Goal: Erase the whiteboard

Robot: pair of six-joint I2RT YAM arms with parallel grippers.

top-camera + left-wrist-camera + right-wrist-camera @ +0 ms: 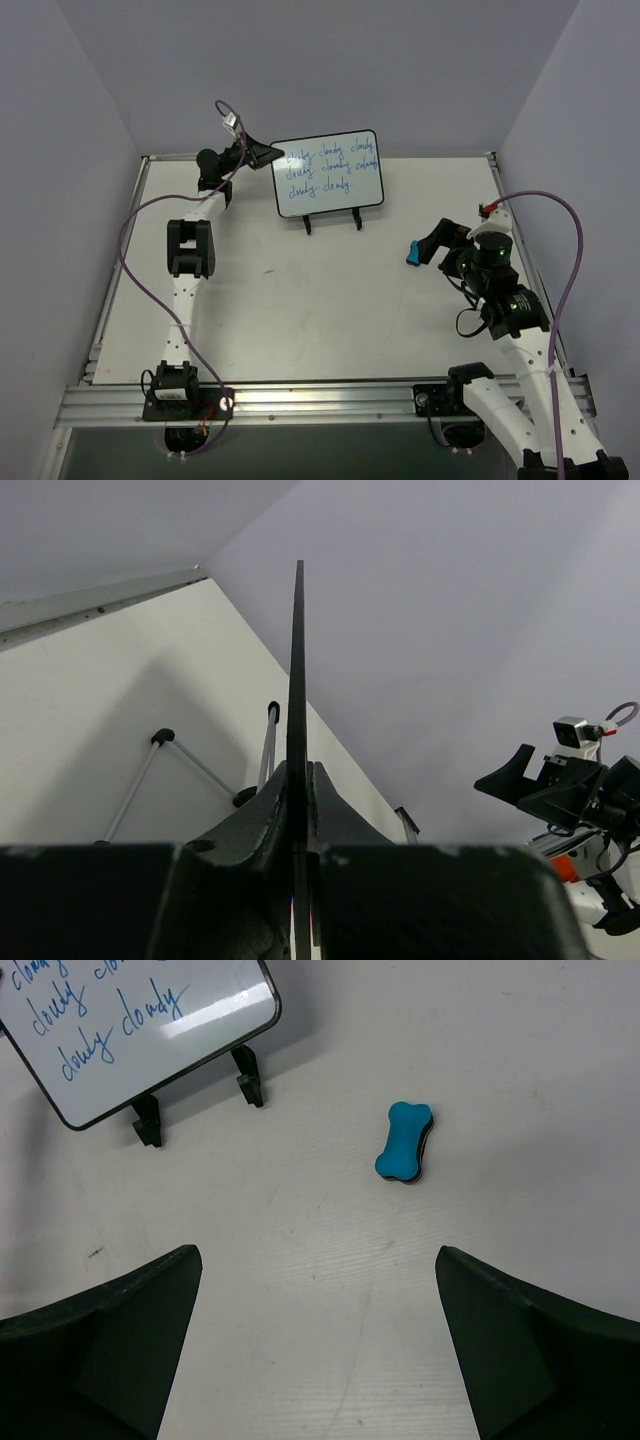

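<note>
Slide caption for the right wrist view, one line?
Open right end effector over the table; blue eraser ahead, written whiteboard at upper left.

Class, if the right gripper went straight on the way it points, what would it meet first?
The right gripper would probably meet the table first, just short of the eraser, which lies slightly off its line; depth is unclear.

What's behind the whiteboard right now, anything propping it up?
Behind the whiteboard, the left wrist view shows thin wire stand legs resting on the table. How they attach to the board's back is hidden. The left gripper is clamped on the board's edge.
</note>
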